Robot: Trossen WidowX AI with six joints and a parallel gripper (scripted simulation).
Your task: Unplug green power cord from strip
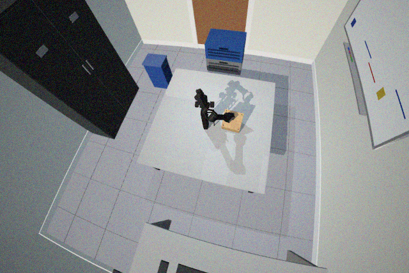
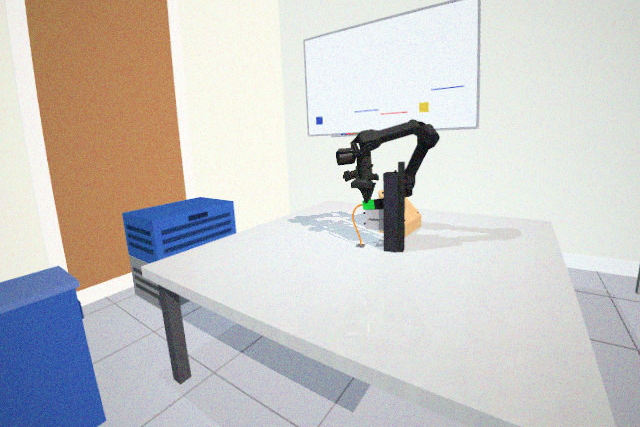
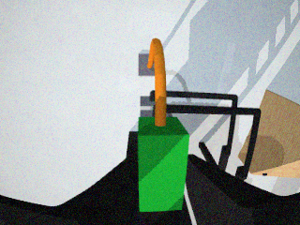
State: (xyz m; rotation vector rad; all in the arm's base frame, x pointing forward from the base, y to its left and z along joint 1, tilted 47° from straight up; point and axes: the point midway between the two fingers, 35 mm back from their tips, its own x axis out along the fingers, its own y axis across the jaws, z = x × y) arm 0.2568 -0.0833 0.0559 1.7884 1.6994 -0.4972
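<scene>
On the white table (image 2: 465, 308), a tall black post (image 2: 393, 210) stands in front of a tan wooden block (image 2: 412, 219), hiding most of what lies behind it in the exterior view. Two blue cabinets (image 1: 225, 45) sit on the floor near the table's far edge. One green plug (image 3: 161, 164), a plain box, is pinched between the closed gripper (image 3: 164, 178) fingers just beside the post; one orange cord (image 3: 159, 82) arcs from it down to a small grey end piece (image 2: 360, 245) on the table.
</scene>
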